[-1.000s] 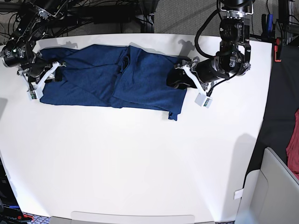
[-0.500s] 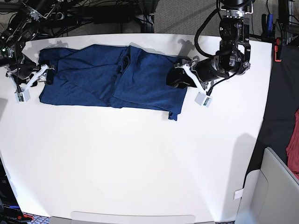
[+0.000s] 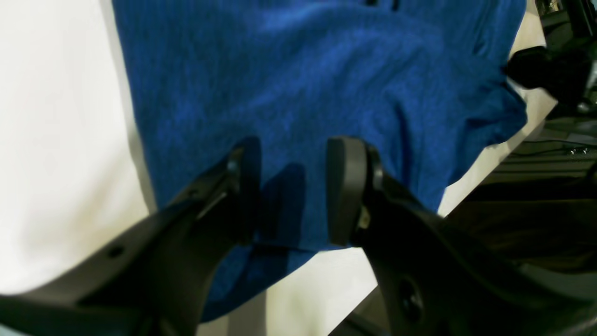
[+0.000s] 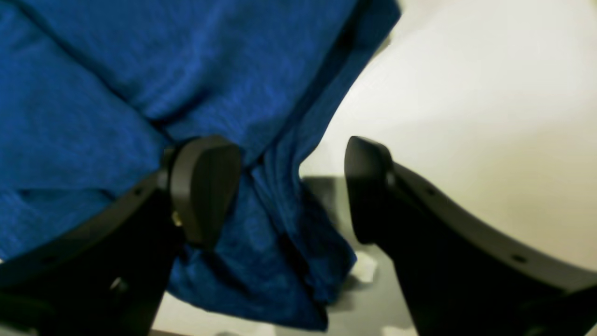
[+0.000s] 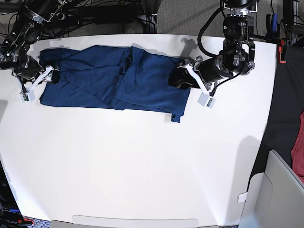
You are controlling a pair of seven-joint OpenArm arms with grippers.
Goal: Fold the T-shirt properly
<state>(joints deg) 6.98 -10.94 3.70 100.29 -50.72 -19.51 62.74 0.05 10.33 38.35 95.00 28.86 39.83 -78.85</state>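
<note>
The dark blue T-shirt (image 5: 109, 76) lies folded into a long band across the far part of the white table (image 5: 142, 166). My left gripper (image 5: 179, 80) hangs at the shirt's right end. In the left wrist view its jaws (image 3: 296, 186) stand apart over the T-shirt (image 3: 303, 70), just inside the hem, with flat cloth showing between them. My right gripper (image 5: 51, 76) is at the shirt's left end. In the right wrist view it (image 4: 291, 186) is wide open, with a rumpled edge of the T-shirt (image 4: 140, 70) lying loose beside one finger (image 4: 205, 186).
A red cloth (image 5: 299, 142) hangs at the right edge of the base view, above a grey bin (image 5: 280, 190). Cables and stands crowd the space behind the table's far edge.
My right gripper has opened and let go of the shirt's left end, drawing a little to the left. The left arm has barely shifted.
</note>
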